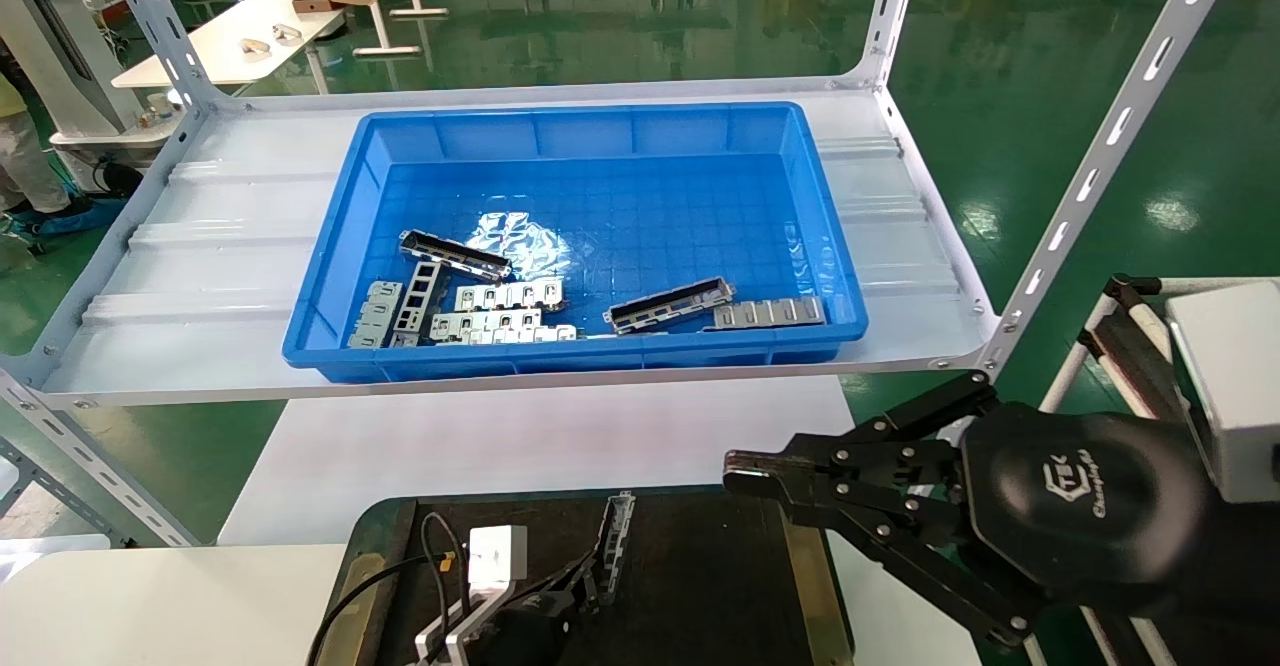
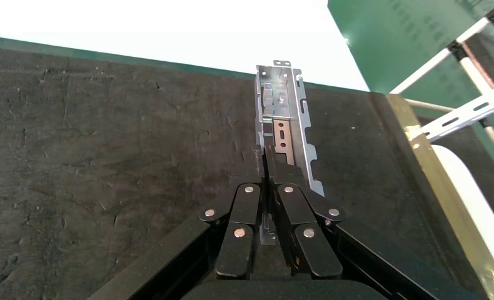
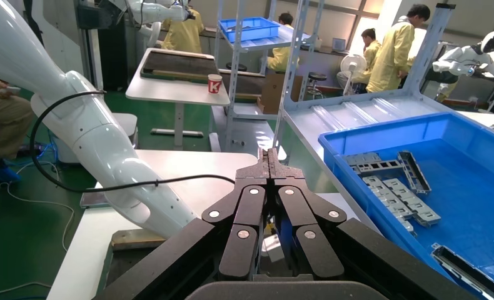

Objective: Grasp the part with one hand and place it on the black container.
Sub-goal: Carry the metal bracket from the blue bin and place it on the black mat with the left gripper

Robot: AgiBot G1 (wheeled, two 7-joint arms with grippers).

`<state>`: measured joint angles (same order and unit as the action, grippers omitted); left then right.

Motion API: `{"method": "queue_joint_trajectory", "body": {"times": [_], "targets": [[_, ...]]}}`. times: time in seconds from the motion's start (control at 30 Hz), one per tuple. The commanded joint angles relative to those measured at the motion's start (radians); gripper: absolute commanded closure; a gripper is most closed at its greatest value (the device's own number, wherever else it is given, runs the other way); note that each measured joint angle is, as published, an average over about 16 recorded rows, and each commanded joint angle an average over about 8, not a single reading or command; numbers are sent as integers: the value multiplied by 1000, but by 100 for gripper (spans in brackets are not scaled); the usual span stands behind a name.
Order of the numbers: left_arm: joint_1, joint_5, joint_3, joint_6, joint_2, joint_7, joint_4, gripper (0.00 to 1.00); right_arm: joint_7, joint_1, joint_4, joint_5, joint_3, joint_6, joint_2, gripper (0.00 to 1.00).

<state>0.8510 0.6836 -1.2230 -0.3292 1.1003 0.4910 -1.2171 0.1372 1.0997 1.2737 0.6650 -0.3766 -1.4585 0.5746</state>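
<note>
The part (image 2: pixel 286 119), a slim light-silver channel bar with cutouts, is pinched at one end by my left gripper (image 2: pixel 266 159), which is shut on it. It lies lengthwise just over the matte surface of the black container (image 2: pixel 107 162); I cannot tell whether it touches. In the head view the part (image 1: pixel 617 534) sticks out ahead of the left gripper (image 1: pixel 590 586) above the black container (image 1: pixel 710 586) at the bottom centre. My right gripper (image 1: pixel 742 470) hovers to the right of the tray, shut with nothing in it, as the right wrist view shows for the right gripper (image 3: pixel 269 157).
A deep blue bin (image 1: pixel 575 112) stands on the white shelf (image 1: pixel 230 246) behind the tray and holds several metal bars and plates (image 1: pixel 500 296). Slanted shelf posts (image 1: pixel 1100 156) rise at both sides. The blue bin (image 3: pixel 382 134) lies close beside the right gripper.
</note>
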Motion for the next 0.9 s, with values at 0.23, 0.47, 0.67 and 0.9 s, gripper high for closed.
{"method": "queue_joint_trajectory", "body": {"times": [0.23, 0.47, 0.67, 0.9], "targets": [[34, -83, -53, -89, 55, -43, 30, 100, 0, 0, 0, 0, 0, 0, 0, 100], [43, -103, -64, -108, 86, -54, 66, 100, 0, 0, 0, 0, 0, 0, 0, 100], [46, -109, -68, -113, 102, -57, 90, 100, 0, 0, 0, 0, 0, 0, 0, 100], [45, -112, -71, -113, 109, -59, 106, 99, 0, 0, 0, 0, 0, 0, 0, 59]]}}
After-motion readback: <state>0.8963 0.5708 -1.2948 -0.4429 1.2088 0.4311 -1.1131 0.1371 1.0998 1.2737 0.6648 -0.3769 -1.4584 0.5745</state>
